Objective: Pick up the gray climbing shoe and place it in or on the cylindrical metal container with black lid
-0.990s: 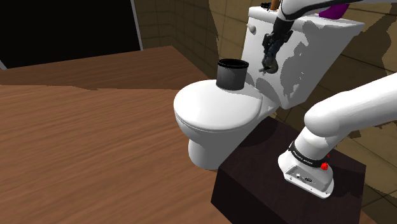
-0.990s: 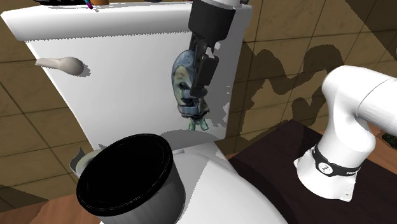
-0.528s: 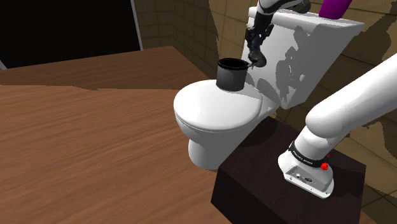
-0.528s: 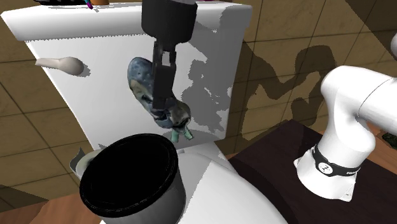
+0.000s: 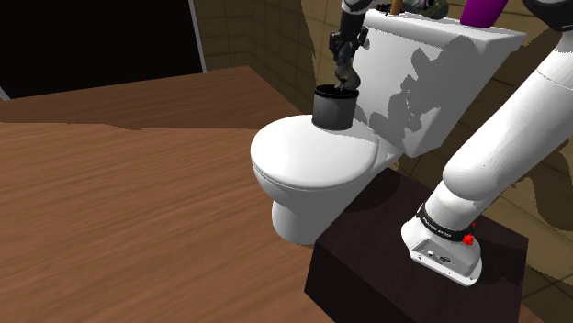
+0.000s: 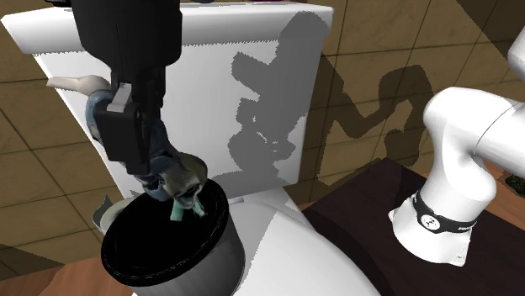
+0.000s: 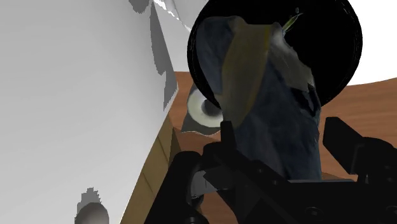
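Observation:
The gray climbing shoe [image 6: 183, 178], blue-gray with a tan strap [image 7: 238, 70], hangs heel-down with my gripper [image 6: 156, 172] shut on it. It hovers just over the open black mouth of the cylindrical container [image 6: 168, 244], its heel at the rim's level. In the shoulder view the gripper [image 5: 343, 66] holds the shoe [image 5: 347, 81] right above the dark container [image 5: 334, 106], which stands at the back of the toilet lid. Seen from the wrist, the shoe [image 7: 273, 102] covers much of the container's black opening [image 7: 334, 51].
The container stands on a white toilet [image 5: 312, 165] in front of its tank [image 5: 432, 73]. A flush handle [image 6: 71, 82] sticks out of the tank and a purple object [image 5: 480, 11] lies on top. My dark stand [image 5: 413, 275] is beside the bowl on a wooden floor [image 5: 119, 211].
My gripper has carried the shoe from in front of the tank toward the shoulder view's left. It now hangs over the container's mouth.

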Tool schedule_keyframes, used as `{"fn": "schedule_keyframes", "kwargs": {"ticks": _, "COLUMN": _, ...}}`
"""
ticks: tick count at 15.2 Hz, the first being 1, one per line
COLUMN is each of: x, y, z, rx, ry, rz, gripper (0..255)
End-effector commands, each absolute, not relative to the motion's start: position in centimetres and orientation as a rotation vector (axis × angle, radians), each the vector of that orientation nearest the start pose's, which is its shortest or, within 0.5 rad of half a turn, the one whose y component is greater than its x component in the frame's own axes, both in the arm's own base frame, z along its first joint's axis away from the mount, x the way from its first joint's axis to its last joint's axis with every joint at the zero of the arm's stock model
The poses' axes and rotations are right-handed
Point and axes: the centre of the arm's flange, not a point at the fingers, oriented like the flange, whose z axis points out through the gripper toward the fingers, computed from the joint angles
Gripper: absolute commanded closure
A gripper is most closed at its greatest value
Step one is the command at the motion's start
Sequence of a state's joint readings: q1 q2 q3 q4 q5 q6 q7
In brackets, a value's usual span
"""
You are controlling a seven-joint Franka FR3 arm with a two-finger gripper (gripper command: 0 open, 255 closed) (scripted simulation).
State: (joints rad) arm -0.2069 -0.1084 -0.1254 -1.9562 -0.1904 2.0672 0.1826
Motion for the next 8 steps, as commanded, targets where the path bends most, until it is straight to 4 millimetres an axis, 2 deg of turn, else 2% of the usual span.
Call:
{"fn": "schedule_keyframes", "kwargs": {"ticks": 1, "x": 52.1, "y": -18.8, "z": 53.9, "rx": -3.221, "ry": 0.726, "rz": -0.343, "gripper": 255}}
{"fn": "schedule_keyframes", "kwargs": {"ticks": 8, "x": 52.1, "y": -18.8, "z": 50.2, "rx": -3.221, "ry": 0.726, "rz": -0.343, "gripper": 255}}
